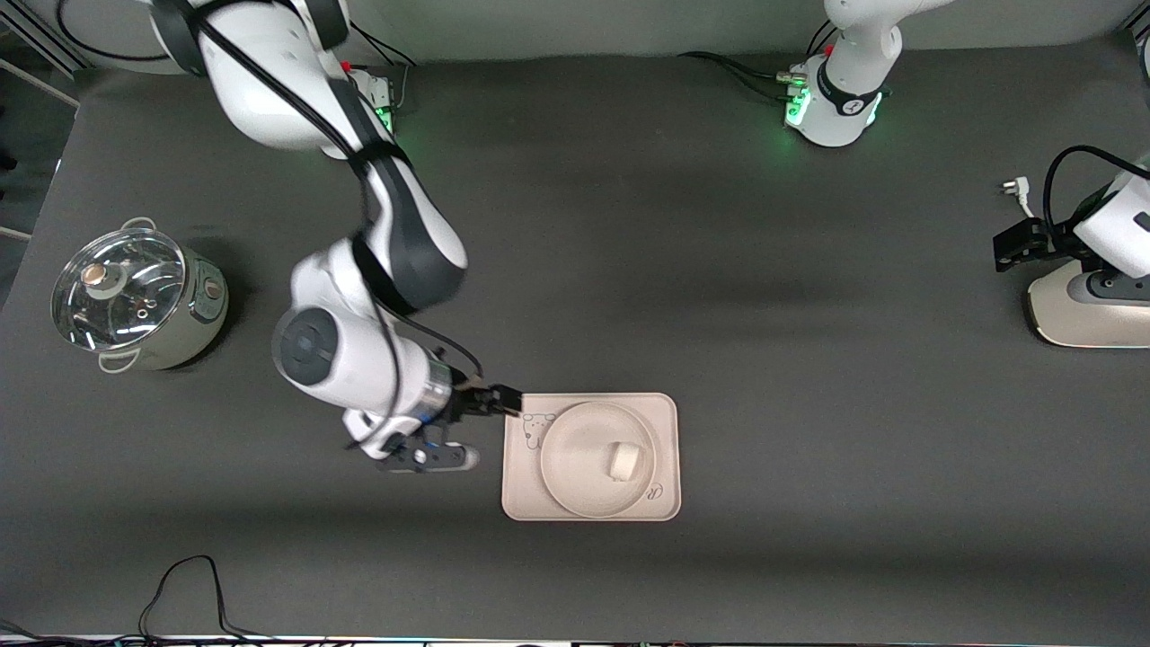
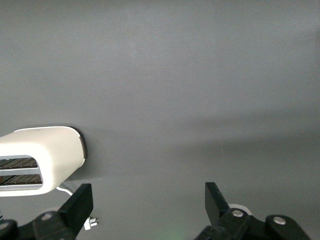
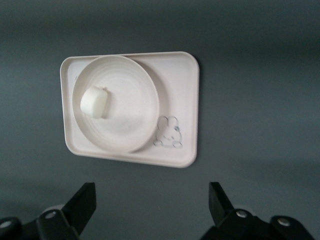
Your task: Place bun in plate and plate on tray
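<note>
The bench (image 1: pixel 719 270) is big, dark and grey. A cream-white pot (image 1: pixel 139 301) with a glass lid sits on it toward the right arm's end. A white toaster (image 1: pixel 1092 310) sits at the left arm's end.

The pink-cream tray (image 1: pixel 669 422) lies on the bench, nearer the front camera than the pot. It has a little rabbit drawing in one corner. The round plate (image 1: pixel 575 467) sits on the tray. The small white bun (image 1: pixel 623 461) rests in the plate.

The right end effector (image 1: pixel 490 431) is just beside the tray, on the rabbit's side. Its fingers are wide open and hold nothing.

The left arm waits. The left end effector (image 2: pixel 149 202) is over the bench by the toaster, wide open and empty.
</note>
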Robot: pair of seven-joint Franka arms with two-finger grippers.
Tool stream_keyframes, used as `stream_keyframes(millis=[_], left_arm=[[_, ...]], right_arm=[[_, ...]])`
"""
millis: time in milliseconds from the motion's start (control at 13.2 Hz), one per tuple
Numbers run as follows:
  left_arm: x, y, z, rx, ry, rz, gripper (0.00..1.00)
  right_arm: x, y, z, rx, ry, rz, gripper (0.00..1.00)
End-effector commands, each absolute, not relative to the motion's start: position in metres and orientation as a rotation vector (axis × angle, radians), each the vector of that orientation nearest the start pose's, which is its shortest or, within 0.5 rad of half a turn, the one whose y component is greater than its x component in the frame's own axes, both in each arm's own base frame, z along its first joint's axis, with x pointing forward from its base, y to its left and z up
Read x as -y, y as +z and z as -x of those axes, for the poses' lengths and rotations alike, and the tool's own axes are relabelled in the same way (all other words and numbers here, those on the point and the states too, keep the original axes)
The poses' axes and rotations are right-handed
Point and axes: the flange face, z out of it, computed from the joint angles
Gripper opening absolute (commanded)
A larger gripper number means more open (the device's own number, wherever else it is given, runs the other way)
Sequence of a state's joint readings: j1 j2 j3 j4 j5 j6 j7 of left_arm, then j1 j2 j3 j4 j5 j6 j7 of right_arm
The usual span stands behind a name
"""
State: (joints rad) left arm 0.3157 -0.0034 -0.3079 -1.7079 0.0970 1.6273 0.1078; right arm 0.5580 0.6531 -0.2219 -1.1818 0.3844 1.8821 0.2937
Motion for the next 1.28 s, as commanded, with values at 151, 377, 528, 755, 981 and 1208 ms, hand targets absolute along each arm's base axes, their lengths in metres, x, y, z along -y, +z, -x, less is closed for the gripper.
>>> stream_keyframes(millis=[151,377,528,755,981,1208], left_arm=[[-0.014,0.572,-0.545,-0.183,0.106,3.04,1.0],[-0.013,0.57,-0.544,-0.189,0.124,3.049,1.0],[-0.011,0.569,-0.543,-0.189,0.142,3.064,1.0],[-0.009,0.567,-0.542,-0.19,0.162,3.076,1.0],[-0.008,0.567,-0.542,-0.192,0.162,3.076,1.0],[-0.008,0.567,-0.542,-0.193,0.162,3.076,1.0]], right_arm=[[-0.176,0.536,-0.599,-0.071,0.129,2.994,1.0],[-0.09,0.576,-0.578,0.059,0.143,3.084,1.0],[-0.054,0.59,-0.573,0.119,0.137,3.112,1.0],[-0.016,0.604,-0.569,0.129,0.103,3.164,1.0],[0.004,0.604,-0.569,0.092,0.104,3.164,1.0],[0.006,0.604,-0.568,0.082,0.104,3.166,1.0]])
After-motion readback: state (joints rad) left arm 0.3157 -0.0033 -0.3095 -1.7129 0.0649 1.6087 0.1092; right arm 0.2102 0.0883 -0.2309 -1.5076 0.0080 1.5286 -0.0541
